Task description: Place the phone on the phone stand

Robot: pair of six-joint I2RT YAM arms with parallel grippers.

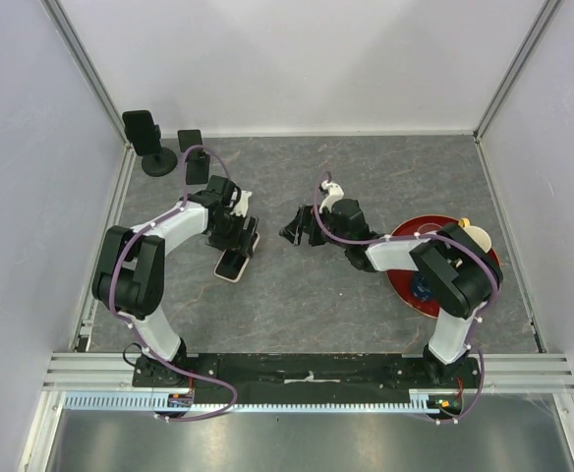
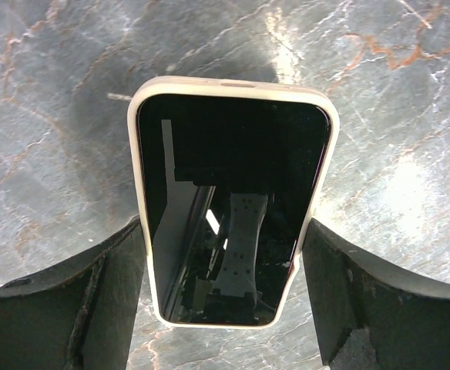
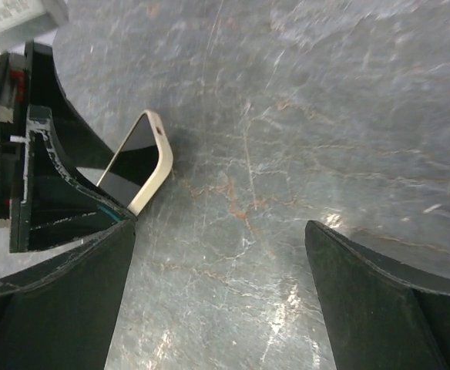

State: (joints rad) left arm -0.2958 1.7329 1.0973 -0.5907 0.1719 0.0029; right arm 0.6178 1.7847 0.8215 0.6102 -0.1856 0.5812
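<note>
Phone clamped in L gripper.

Grey veined worktop, white walls on three edges, aluminium posts at far corners, rail along near edge.

No legible text, brand or number anywhere. The white tag in the right wrist view's top-left corner carries dark print, too blurred to read. The phone screen shows only reflections.

Phone half hidden under L gripper.
</note>
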